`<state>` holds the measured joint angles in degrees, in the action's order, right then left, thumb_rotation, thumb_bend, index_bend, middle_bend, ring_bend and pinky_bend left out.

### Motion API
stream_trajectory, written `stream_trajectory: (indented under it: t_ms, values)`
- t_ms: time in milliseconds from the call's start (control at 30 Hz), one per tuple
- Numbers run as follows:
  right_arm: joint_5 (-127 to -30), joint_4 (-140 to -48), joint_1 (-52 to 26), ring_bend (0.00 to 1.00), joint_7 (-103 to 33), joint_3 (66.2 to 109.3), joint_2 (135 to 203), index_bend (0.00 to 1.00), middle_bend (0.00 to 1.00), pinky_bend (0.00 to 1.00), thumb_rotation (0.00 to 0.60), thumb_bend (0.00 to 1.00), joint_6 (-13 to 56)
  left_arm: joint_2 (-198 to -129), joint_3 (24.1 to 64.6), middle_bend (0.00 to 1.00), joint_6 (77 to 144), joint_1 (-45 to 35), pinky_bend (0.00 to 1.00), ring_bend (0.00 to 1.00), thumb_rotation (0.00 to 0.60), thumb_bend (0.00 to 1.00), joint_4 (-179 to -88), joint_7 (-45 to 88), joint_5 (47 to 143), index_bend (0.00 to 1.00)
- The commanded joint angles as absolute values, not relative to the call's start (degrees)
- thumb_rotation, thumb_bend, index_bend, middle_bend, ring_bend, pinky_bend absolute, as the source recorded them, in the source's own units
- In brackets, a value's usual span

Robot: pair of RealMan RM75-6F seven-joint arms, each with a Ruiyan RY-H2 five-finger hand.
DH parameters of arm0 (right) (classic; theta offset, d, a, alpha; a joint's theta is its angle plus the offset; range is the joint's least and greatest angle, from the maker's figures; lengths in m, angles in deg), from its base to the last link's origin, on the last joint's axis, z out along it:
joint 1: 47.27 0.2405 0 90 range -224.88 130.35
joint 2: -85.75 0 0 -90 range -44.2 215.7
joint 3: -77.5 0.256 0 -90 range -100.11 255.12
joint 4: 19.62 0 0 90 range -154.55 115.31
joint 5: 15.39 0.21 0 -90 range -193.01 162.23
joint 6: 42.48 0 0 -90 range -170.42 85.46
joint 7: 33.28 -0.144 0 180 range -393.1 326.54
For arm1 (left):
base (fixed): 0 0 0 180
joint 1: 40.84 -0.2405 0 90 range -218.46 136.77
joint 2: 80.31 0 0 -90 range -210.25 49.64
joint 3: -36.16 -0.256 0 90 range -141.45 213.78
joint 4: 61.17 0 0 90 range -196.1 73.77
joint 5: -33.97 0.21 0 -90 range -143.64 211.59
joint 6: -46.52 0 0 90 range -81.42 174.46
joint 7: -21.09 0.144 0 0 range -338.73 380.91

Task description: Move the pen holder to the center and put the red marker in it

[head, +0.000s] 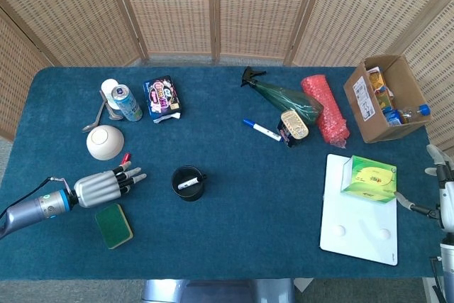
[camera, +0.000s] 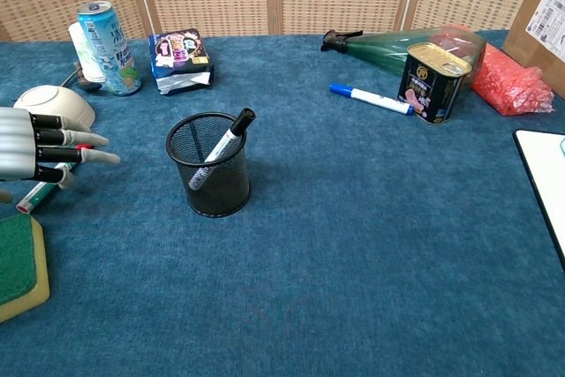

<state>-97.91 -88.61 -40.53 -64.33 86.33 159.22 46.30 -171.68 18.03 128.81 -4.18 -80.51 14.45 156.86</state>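
The left hand [camera: 35, 154], fingers extended and slightly apart, covers the red marker [camera: 37, 190] between the white bowl [head: 105, 142] and green sponge [head: 114, 226], near the pen holder [camera: 210, 165].

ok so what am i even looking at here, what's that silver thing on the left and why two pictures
It is one robot at a table, seen by its own two cameras: the head view looks down from above, the chest view looks across from low down.

The silver thing is the robot's left hand, on an arm. Its fingers are stretched out over the red marker, which lies on the blue table. I can't see that it grips the marker. The right hand waits at the far right edge, holding nothing as far as I can see.

Near the middle stands the black mesh pen holder, with a black marker in it. Around it: a bowl, a can, a green sponge, a blue marker and a cardboard box.
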Motion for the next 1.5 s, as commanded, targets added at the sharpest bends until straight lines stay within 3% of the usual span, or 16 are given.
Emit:
stream_trajectory:
  t_ms: [33,200,433,667,967,1500]
  values:
    - [-97.9,-88.6,-40.6,0.11,-64.5,86.4,159.2,0.02,0.1,0.35,0.6,0.0,46.3,-172.1,17.5,0.0,128.7,-4.0,0.19,0.02,0.6,0.2,-80.1,15.1,156.8,0.38]
    - [-98.1,-88.6,-40.7,0.11,-65.0,86.6,159.1,0.02,0.1,0.35,0.6,0.0,46.4,-173.2,16.7,0.01,128.9,-3.9,0.19,0.02,0.6,0.22,-79.5,16.9,156.5,0.41]
    - [-98.3,-88.6,-40.9,0.11,-65.5,86.7,159.0,0.02,0.1,0.35,0.6,0.0,46.5,-174.4,15.7,0.04,129.6,-3.9,0.22,0.03,0.6,0.37,-79.0,17.9,156.0,0.61]
    - [-98.6,-88.8,-40.9,0.11,-65.8,86.7,158.9,0.02,0.1,0.35,0.6,0.0,46.3,-175.1,15.4,0.05,130.5,-3.8,0.24,0.04,0.6,0.46,-78.6,17.8,155.1,0.66]
    - [-98.8,-89.0,-41.0,0.11,-66.5,86.7,158.8,0.02,0.1,0.35,0.6,0.0,46.0,-175.0,14.9,0.06,131.9,-4.1,0.26,0.05,0.6,0.47,-78.3,17.4,153.9,0.71]
    - [-99.6,-89.5,-40.7,0.11,-65.1,86.4,159.1,0.02,0.1,0.35,0.6,0.0,45.7,-170.8,24.1,0.07,146.0,-3.6,0.29,0.05,0.6,0.47,-83.5,11.9,144.5,0.7]
